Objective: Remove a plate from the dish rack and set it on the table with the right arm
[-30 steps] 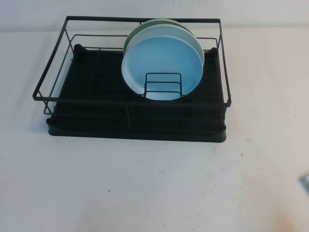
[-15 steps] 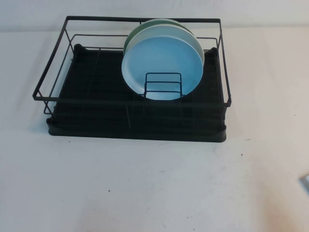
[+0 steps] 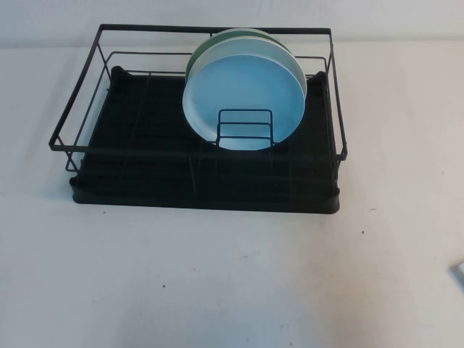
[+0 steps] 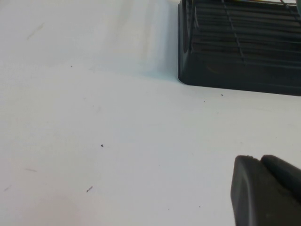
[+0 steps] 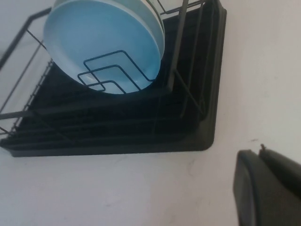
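Blue plate [image 3: 243,98] upright in rack [image 3: 203,181] on surface [image 3: 217,275], foremost of three plates; right end effector [image 5: 268,188] closed together, empty, over surface beside rack corner; left end effector [image 4: 265,188] near rack, state unclear.

The sky-blue plate [image 3: 243,98] stands upright, front of 3, in the black dish rack [image 3: 145,177] near the tabletop's [image 3: 217,283] far edge.
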Controlling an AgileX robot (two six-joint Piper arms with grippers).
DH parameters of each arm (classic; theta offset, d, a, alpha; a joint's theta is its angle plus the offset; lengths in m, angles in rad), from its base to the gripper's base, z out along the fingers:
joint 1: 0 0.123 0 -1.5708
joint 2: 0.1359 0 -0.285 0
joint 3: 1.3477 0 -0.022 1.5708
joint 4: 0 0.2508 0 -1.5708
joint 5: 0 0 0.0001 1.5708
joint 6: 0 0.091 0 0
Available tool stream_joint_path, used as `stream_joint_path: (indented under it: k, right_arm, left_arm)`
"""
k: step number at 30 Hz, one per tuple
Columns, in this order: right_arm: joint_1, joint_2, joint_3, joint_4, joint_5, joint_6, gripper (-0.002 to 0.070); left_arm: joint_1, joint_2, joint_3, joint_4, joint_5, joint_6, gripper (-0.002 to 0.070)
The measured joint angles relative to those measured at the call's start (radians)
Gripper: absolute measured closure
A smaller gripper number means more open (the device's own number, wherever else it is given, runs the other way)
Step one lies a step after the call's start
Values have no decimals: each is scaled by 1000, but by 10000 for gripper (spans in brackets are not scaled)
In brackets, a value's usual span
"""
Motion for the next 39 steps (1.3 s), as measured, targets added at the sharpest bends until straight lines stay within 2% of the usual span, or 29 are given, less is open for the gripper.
stream_joint_path:
  k: [6,14,18,21,28,32,39]
  right_arm:
    - [19,368,-287,9,25,-218,694]
    - [180,731,-662,20,2,-453,694]
    - [240,881,-822,7,47,-502,687]
    - [261,978,-946,-30,97,-517,641]
    - [262,1129,-1165,-72,217,-579,392]
    - [267,1196,-1264,-76,262,-604,357]
    - [298,1299,-1378,-102,305,-661,351]
  left_arm:
    - [0,0,0,0,0,0,679]
    - [0,0,0,0,0,0,679]
    - [0,0,0,0,0,0,679]
    - [0,0,0,0,0,0,679]
    - [0,0,0,0,0,0,679]
    - [0,0,0,0,0,0,679]
    - [0,0,0,0,0,0,679]
